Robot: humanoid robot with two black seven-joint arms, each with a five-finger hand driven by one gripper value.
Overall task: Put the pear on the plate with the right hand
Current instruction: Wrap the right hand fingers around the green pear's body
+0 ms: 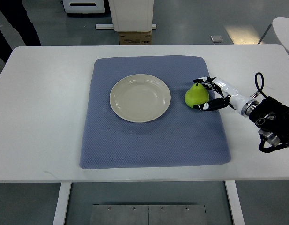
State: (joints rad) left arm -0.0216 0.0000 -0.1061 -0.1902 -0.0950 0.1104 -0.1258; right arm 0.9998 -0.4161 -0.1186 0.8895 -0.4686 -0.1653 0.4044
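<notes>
A green pear (196, 95) sits on the blue-grey mat (153, 140), just right of the cream plate (140, 98), which holds nothing. My right hand (199, 93) reaches in from the right edge. Its fingers (203, 82) curl over the far side of the pear and the thumb (206, 106) presses its near side, so the hand is closed around the fruit. The pear still touches the mat. My left arm does not show.
The mat lies on a white table (36, 117). Beyond the far edge stand a cardboard box (135, 37), a white machine base (131, 14) and a person's dark legs (15, 23). A white round object (285, 30) is at the top right.
</notes>
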